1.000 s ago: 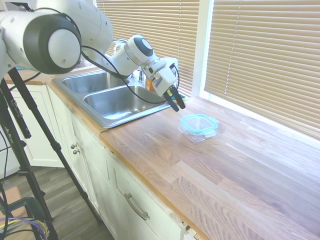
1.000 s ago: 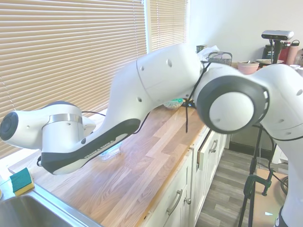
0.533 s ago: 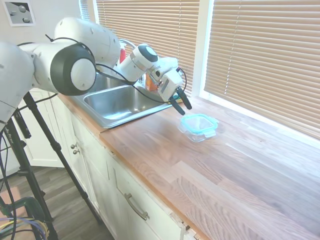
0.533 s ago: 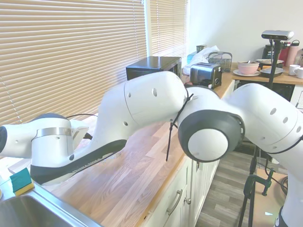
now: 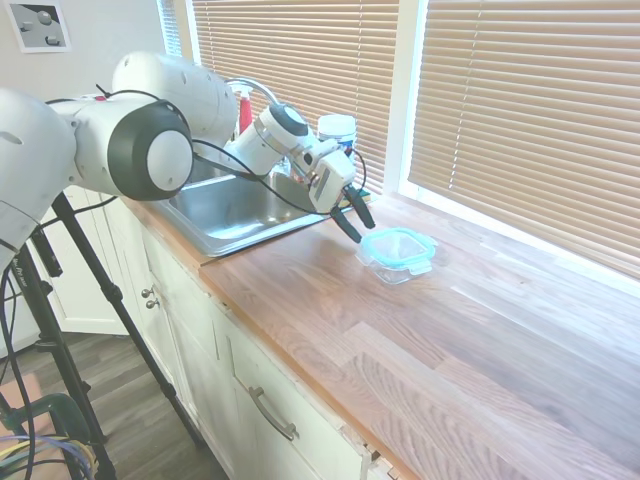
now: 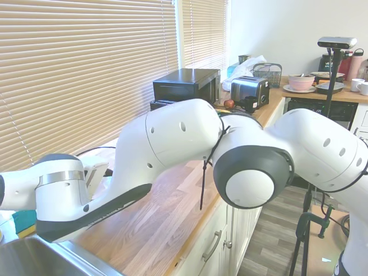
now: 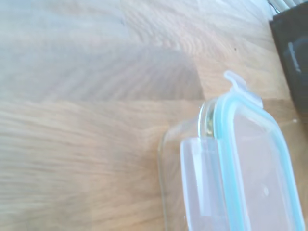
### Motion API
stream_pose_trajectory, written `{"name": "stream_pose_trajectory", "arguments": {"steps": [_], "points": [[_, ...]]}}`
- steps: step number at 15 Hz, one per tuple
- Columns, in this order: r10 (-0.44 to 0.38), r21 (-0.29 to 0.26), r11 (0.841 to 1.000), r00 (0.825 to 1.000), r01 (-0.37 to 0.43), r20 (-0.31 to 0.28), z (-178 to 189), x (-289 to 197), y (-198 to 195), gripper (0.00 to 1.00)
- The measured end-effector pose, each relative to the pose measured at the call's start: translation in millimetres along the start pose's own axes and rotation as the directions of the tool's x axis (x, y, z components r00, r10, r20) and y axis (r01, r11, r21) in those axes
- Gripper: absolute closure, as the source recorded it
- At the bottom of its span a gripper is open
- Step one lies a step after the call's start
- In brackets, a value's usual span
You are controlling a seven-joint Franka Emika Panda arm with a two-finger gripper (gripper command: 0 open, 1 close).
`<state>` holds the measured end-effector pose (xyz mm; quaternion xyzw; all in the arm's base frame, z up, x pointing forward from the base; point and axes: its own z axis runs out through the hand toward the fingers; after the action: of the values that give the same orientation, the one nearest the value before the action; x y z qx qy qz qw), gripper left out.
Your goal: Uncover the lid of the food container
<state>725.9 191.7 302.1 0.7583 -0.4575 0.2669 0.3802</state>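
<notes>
While the teal-rimmed lid (image 5: 397, 243) sits on the food container (image 5: 394, 267), nothing is done; gripper (image 5: 352, 221), fingers spread, hovers just left.

Franka arm (image 5: 150, 110): glossy white shells, fat rounded links. Joint caps are white discs set in dark grey/black rings. Black cable runs along the outside, loose loops toward the wrist. Small round recessed holes dot the big shell. One link has a silver band and a dark underside panel. Gripper (image 5: 350, 216): white body, slim black fingers.
</notes>
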Motion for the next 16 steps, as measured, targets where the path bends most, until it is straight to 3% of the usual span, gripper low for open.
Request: {"name": "stream_pose_trajectory", "arguments": {"steps": [11,12,16], "points": [[0.062,-0.015,0.998,0.997,-0.062,-0.05,18,12,-16,0.0],[0.07,-0.018,0.997,0.996,-0.071,-0.052,18,14,-18,1.0],[0.087,-0.028,0.996,0.995,-0.088,-0.057,20,17,-21,1.0]]}}
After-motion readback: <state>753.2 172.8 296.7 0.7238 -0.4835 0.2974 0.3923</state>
